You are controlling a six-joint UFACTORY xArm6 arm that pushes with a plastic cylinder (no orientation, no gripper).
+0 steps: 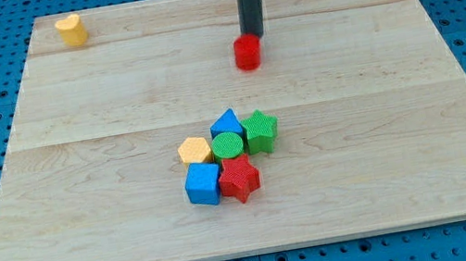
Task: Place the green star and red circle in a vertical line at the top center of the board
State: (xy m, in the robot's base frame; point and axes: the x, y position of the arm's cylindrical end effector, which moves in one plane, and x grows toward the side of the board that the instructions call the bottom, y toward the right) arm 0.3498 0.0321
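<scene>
The dark rod's tip (pixel 254 35) touches the small red round block (pixel 247 52) at upper centre, holding nothing. Fetching the green star-shaped block (pixel 260 131) from the mid-frame cluster risks dragging the touching green round block (pixel 227 145) and blue triangular block (pixel 227 122) along.

Cluster at board centre is the main obstacle: green star (pixel 260 131), blue triangle (pixel 226 122), green circle (pixel 227 144), yellow hexagon (pixel 194 150), blue cube (pixel 203 184) and red star (pixel 239 179) all packed touching, no gap to slip between them. My tip (pixel 253 35) touches the red circle (pixel 247 52) near top centre, bare wood between it and the cluster. Yellow heart (pixel 72 29) sits alone in the top-left corner, well apart; left, right and bottom margins are open.
</scene>
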